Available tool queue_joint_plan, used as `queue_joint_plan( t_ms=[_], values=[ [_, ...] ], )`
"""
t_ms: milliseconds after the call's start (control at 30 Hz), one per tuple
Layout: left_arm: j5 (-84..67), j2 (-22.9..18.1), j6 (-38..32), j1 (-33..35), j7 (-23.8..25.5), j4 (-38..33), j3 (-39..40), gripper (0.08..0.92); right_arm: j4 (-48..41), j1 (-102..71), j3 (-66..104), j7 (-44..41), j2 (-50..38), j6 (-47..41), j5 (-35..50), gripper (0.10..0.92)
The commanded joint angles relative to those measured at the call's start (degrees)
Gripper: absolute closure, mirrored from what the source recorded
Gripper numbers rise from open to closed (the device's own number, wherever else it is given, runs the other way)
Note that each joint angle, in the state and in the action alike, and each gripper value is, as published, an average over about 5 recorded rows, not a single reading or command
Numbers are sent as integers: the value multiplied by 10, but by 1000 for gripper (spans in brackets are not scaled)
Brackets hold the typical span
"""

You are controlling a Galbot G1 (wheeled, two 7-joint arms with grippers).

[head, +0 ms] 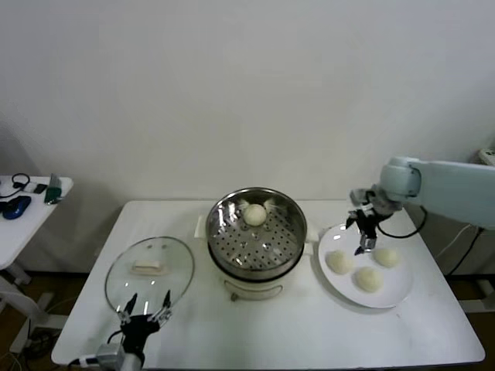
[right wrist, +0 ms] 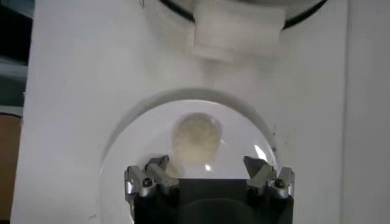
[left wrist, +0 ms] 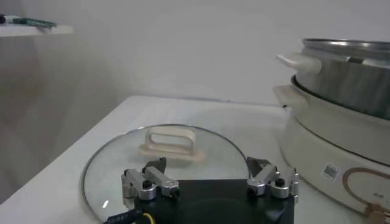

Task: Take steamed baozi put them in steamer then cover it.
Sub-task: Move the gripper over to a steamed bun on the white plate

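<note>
1. Over the white plate [head: 393,295] on the counter's [head: 294,332] right side, the right gripper [head: 363,236] is hovering with its fingers spread wide and holding nothing.
2. Three steamed baozi are sitting on that plate; the nearest one [right wrist: 196,137] is lying just below the gripper.
3. One baozi [head: 255,215] is resting inside the steamer [head: 288,239] at mid-counter.
4. Left of the steamer, the cover [head: 176,272] is lying flat, handle up.
5. The left gripper [head: 145,309] is waiting at the cover's near edge, open and empty.

Cream-white baozi [head: 255,214] — shiny perforated steel steamer [head: 256,232] — white plate [head: 394,294].
</note>
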Motion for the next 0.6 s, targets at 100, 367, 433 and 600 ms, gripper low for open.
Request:
queue_joint_plan(
  t_ms=[100, 367, 433, 600],
  values=[
    [0, 0, -5, 4, -1, 5, -1, 177, -64, -166, 106, 35, 16, -47, -65, 203],
    [0, 1, -8, 5, -2, 7, -1, 177, -98, -188, 133, 43, 32, -40, -78, 206],
    [0, 1, -8, 5, -2, 7, -1, 177, -99, -194, 143, 46, 33, -39, -76, 229],
    [0, 2, -7, 4, -3, 7, 1, 177, -91, -193, 163, 49, 32, -35, -75, 349]
  ],
)
